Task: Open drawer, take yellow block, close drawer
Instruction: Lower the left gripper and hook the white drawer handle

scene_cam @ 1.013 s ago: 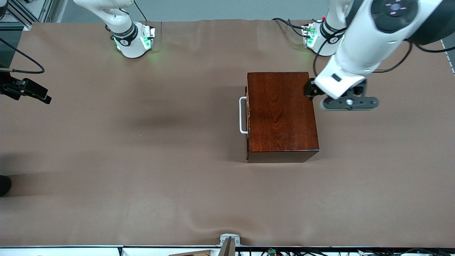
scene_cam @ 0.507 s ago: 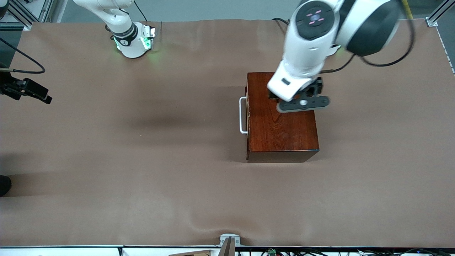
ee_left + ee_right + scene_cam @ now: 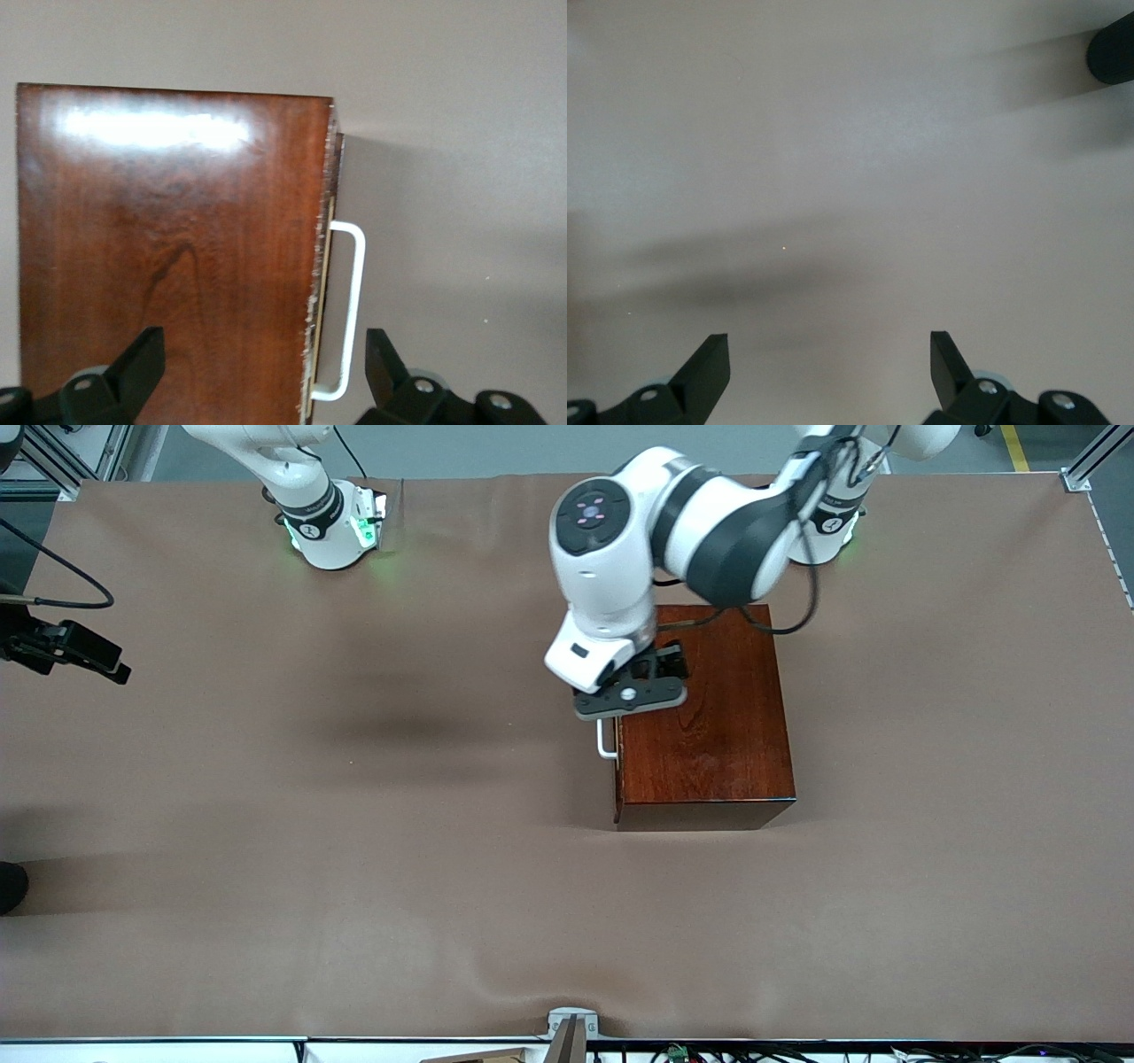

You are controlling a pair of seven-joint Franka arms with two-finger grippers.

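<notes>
Left gripper [image 3: 257, 372] hangs spread wide and empty over the shut drawer's [image 3: 326, 292] white handle [image 3: 348, 310]; right gripper [image 3: 824, 367], spread over bare table [image 3: 354, 824], waits. Drawer's inside is hidden.

A box [image 3: 709, 717] stands on the table [image 3: 354, 824] toward the left arm's end, its drawer [image 3: 617, 779] shut, the handle [image 3: 605, 746] facing the right arm's end. The left gripper [image 3: 629, 698] hangs over the box's handle edge (fingers spread). The right gripper [image 3: 828, 372], also spread, waits over the table at the right arm's end.
</notes>
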